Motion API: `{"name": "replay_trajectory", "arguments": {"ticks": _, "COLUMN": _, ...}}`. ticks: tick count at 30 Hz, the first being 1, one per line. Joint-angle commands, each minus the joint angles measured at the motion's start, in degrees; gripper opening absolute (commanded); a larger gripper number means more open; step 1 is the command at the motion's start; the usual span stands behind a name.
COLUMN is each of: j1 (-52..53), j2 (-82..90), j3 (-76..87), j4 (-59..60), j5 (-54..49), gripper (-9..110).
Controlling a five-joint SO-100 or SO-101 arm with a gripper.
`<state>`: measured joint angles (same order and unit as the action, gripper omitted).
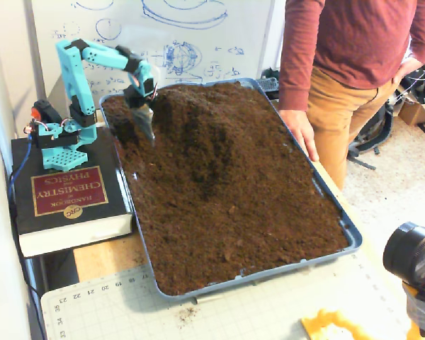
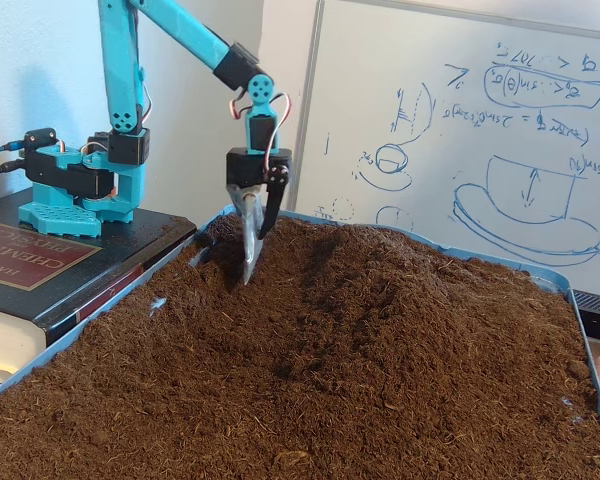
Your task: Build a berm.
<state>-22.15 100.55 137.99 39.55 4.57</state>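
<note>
A blue tray (image 1: 351,234) is filled with loose dark brown soil. In both fixed views the berm (image 1: 202,117) (image 2: 400,275) shows as a low, raised mound along the tray's far part, its sides sloping down. A dark hollow (image 1: 124,120) lies beside it at the far left corner. My teal arm's gripper (image 1: 147,132) (image 2: 250,258) points straight down into that hollow, left of the mound. Its grey blade-like finger (image 2: 244,235) and its black finger come together at the soil, so it looks shut with nothing in it.
The arm's base (image 1: 57,138) stands on a thick black book (image 1: 67,198) left of the tray. A person in a red shirt rests a hand (image 1: 301,133) on the tray's right rim. A camera (image 1: 414,258) and a cutting mat (image 1: 234,312) sit in front.
</note>
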Motion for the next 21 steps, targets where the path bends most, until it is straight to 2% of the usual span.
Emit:
{"name": "replay_trajectory", "arguments": {"ticks": 1, "j1": -0.26, "j2": 6.50, "j3": 3.52, "j4": -3.34, "j5": -0.53, "gripper": 0}}
{"name": "replay_trajectory", "arguments": {"ticks": 9, "j1": -0.44, "j2": 7.29, "j3": 8.70, "j4": -6.33, "j5": -0.53, "gripper": 0}}
{"name": "replay_trajectory", "arguments": {"ticks": 21, "j1": 0.00, "j2": 0.18, "j3": 8.53, "j4": -27.95, "j5": -0.35, "gripper": 0}}
